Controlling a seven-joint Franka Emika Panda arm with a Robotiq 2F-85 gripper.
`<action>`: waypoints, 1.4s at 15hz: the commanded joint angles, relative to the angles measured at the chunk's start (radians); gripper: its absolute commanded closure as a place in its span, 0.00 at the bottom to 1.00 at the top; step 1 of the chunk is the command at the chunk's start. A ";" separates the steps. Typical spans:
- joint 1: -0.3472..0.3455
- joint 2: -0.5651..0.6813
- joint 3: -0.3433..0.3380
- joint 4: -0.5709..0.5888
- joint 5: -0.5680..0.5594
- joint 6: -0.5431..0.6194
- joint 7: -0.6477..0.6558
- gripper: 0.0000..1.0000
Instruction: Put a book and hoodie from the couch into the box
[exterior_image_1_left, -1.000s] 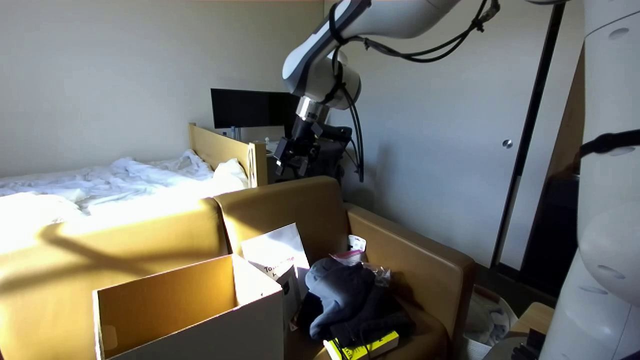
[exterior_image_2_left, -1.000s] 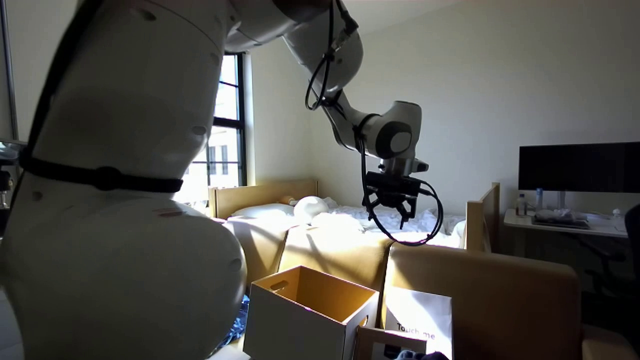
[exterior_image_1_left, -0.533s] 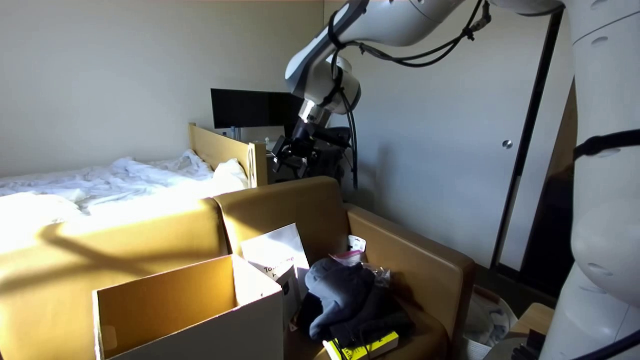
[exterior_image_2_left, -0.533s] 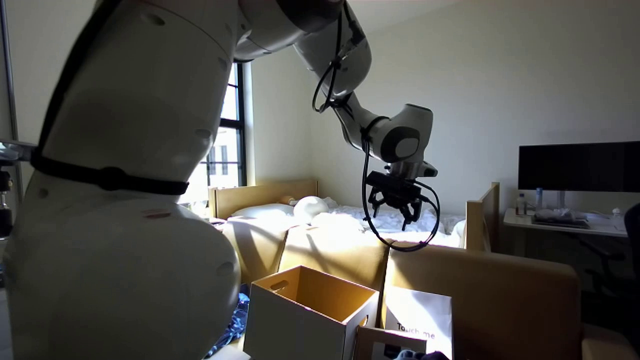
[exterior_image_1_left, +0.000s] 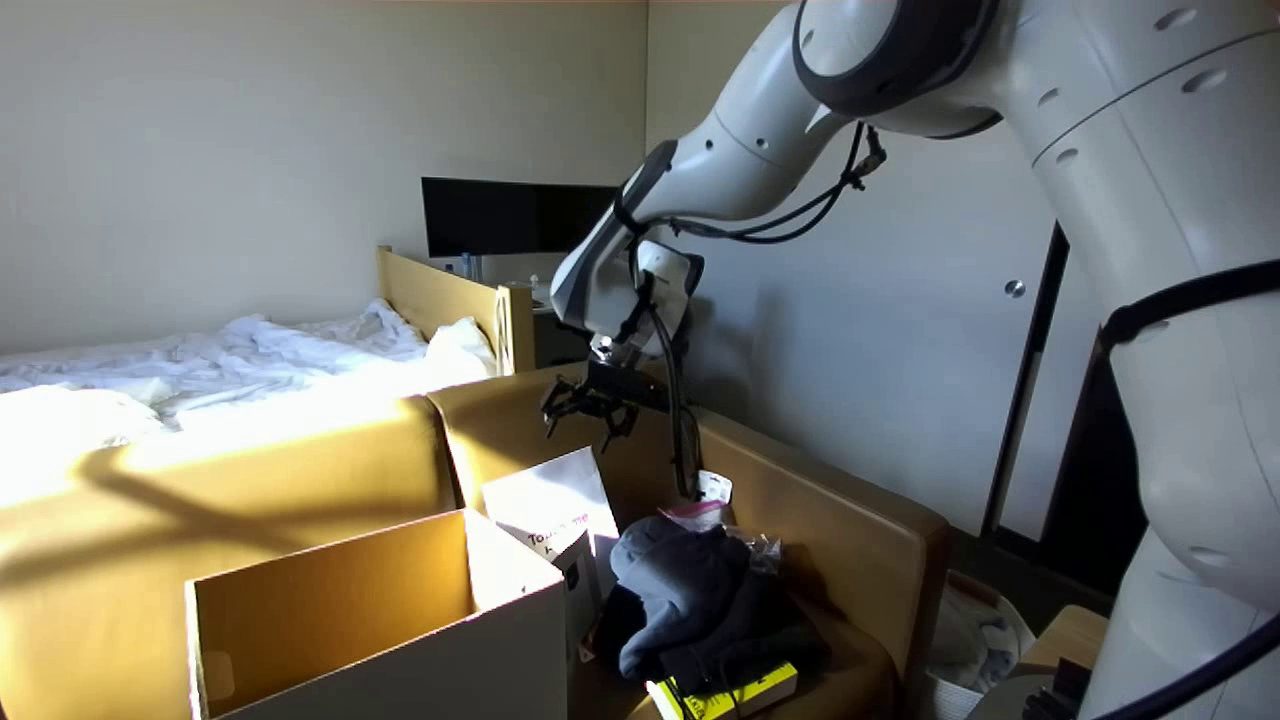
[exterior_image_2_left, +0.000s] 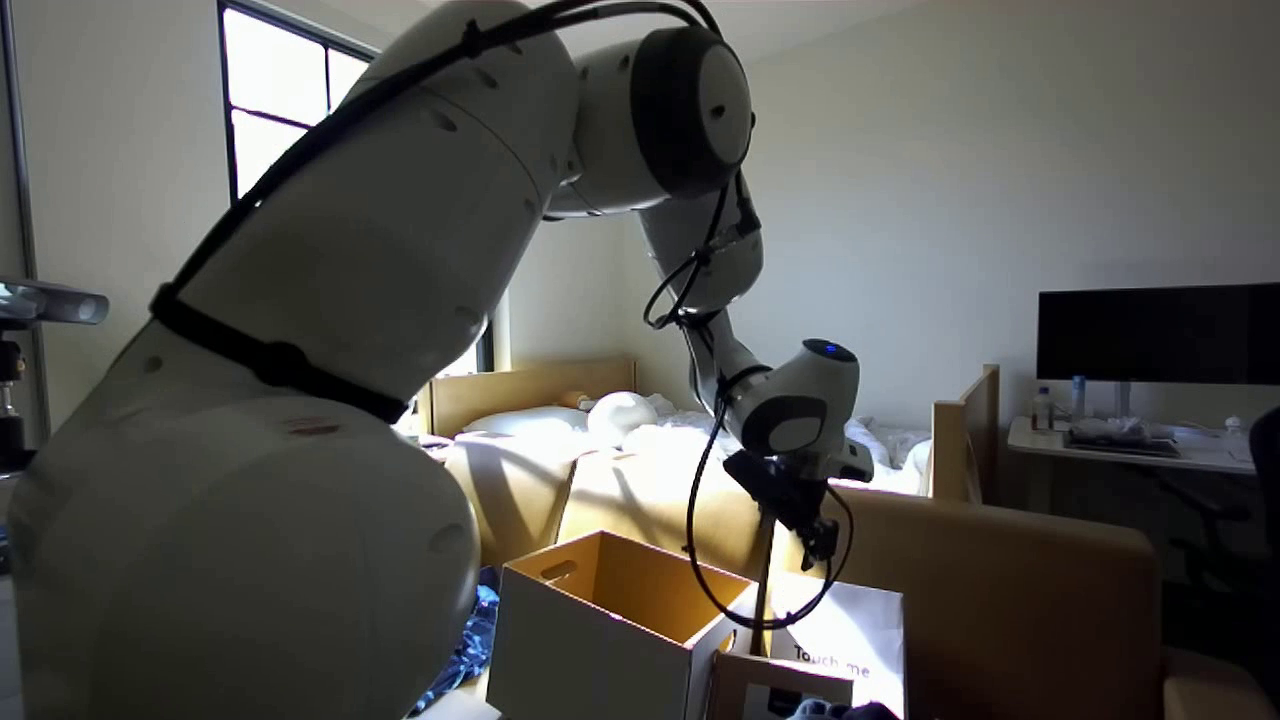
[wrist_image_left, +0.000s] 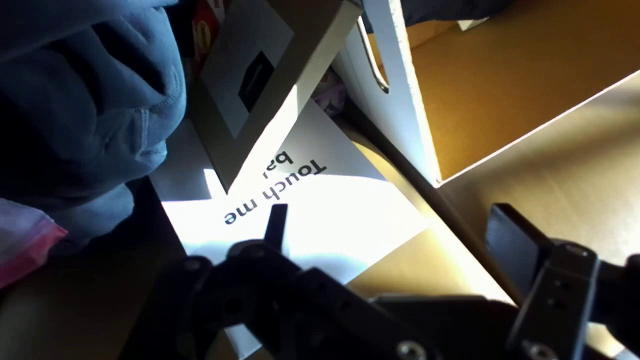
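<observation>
Evidently hoodie is partly covering book, lower centre, likely needing lifting first; fingers standing apart, gripping nothing.

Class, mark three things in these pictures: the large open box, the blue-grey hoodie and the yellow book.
Large open box (exterior_image_2_left: 593, 642): in an exterior view, on its outer wall.
Blue-grey hoodie (wrist_image_left: 135, 115): in the wrist view, on its crumpled fabric.
Yellow book (exterior_image_1_left: 716, 702): in an exterior view, on its uncovered yellow part.

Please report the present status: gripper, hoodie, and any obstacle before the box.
Gripper open, holding nothing.
Hoodie on couch.
Probable book, yellow, partly covered.
Small carton-like thing between hoodie and box; may obstruct.
</observation>
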 joint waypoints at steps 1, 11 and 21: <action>-0.021 0.030 0.029 -0.002 -0.035 0.048 0.070 0.00; -0.055 0.321 0.067 0.347 -0.054 -0.273 0.183 0.00; 0.044 0.512 -0.074 0.487 -0.060 -0.331 0.743 0.00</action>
